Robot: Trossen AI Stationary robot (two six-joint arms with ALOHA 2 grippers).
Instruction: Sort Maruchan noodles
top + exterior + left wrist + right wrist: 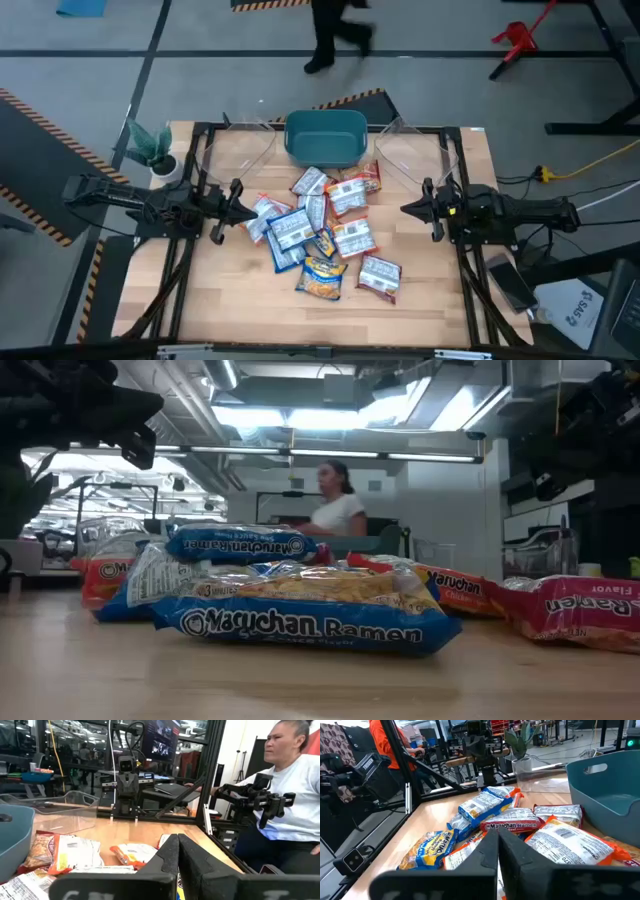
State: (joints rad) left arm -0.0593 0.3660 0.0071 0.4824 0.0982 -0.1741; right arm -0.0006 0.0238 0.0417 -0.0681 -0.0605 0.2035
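Wooden table [230, 300]: noodle packets [320, 232], teal bin [325, 137].

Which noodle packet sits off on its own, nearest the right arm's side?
The dark red packet at the pile's front right corner. It lies flat, slightly apart from the heap, while the blue, orange and yellow ones overlap each other.

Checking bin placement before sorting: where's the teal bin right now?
In the high view the teal bin sits at the table's far edge, centred between the two clear containers, just behind the pile of Maruchan packets.
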